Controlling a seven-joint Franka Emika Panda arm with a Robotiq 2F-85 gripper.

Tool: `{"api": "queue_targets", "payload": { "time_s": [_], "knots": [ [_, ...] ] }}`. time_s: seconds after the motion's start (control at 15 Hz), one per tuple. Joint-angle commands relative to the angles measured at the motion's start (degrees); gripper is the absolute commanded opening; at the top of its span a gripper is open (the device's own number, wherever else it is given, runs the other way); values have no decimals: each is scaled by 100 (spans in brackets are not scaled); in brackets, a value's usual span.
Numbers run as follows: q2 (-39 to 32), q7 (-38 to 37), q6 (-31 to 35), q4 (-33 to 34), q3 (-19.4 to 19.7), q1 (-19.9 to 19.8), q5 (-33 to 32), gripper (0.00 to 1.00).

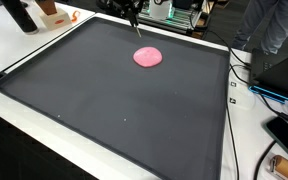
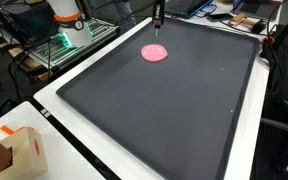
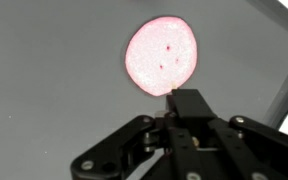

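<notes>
Pink disc (image 1: 148, 57) inside black rimmed tray (image 1: 104, 110), closed fingers (image 3: 189, 105) just beside.

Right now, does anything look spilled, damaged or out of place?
Nothing stands out: the flat round pink putty-like disc lies whole on the dark grey mat, with only a few tiny darker specks on top.

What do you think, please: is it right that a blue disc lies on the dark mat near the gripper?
Not quite: the disc is pink, not blue, as the wrist view shows. It does lie on the dark mat near the gripper.
</notes>
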State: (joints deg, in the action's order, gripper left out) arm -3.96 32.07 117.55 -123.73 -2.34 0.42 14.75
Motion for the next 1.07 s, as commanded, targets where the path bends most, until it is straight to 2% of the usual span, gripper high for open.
{"api": "queue_targets", "payload": {
  "time_s": [0.0,0.47,0.53,1.0],
  "knots": [
    [344,-457,242,-338,-84,141,-488,3],
    [558,-1001,280,-523,-205,324,-918,3],
    [349,-778,143,-262,-164,286,-721,13],
    [390,-854,145,-302,-186,324,-765,13]
  ]
}}
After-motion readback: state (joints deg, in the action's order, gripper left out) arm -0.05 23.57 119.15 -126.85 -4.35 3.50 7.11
